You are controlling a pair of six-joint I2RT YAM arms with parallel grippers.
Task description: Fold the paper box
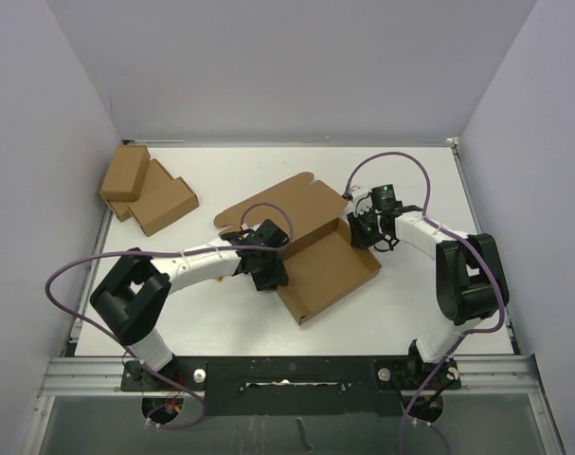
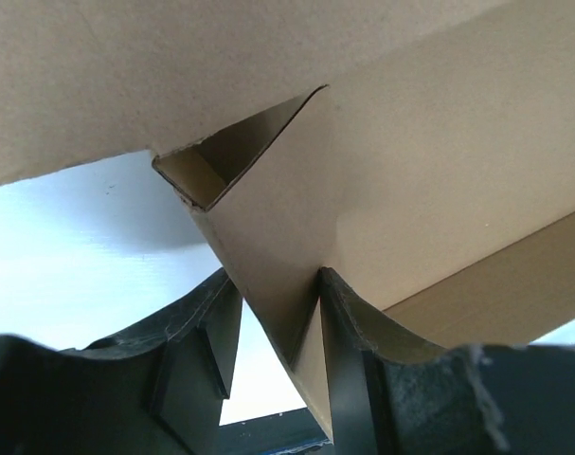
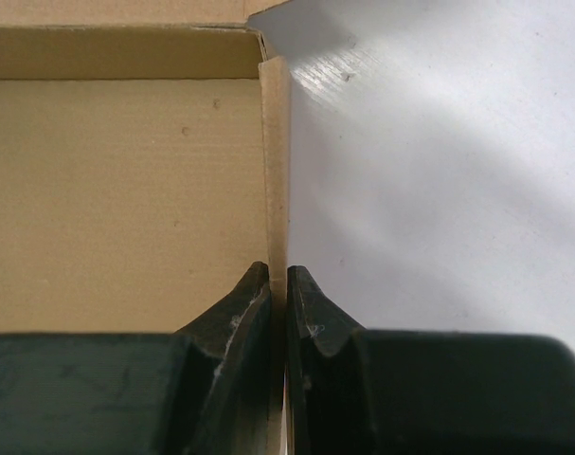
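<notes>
The paper box (image 1: 327,272) is plain brown cardboard and lies mid-table as a shallow open tray, with its lid panel (image 1: 279,203) spread out behind it. My left gripper (image 1: 268,270) is at the tray's left corner. In the left wrist view (image 2: 278,280) its jaws are open around a folded corner flap (image 2: 268,237) that rests against the right finger only. My right gripper (image 1: 368,230) is at the tray's far right wall. In the right wrist view (image 3: 278,275) it is shut on the thin upright wall (image 3: 277,171), with the box floor (image 3: 126,190) to the left.
Two smaller brown cardboard boxes (image 1: 126,172) (image 1: 164,201) lie at the back left. White walls enclose the table on three sides. Purple cables loop over both arms. Bare white table (image 3: 439,190) lies right of the box.
</notes>
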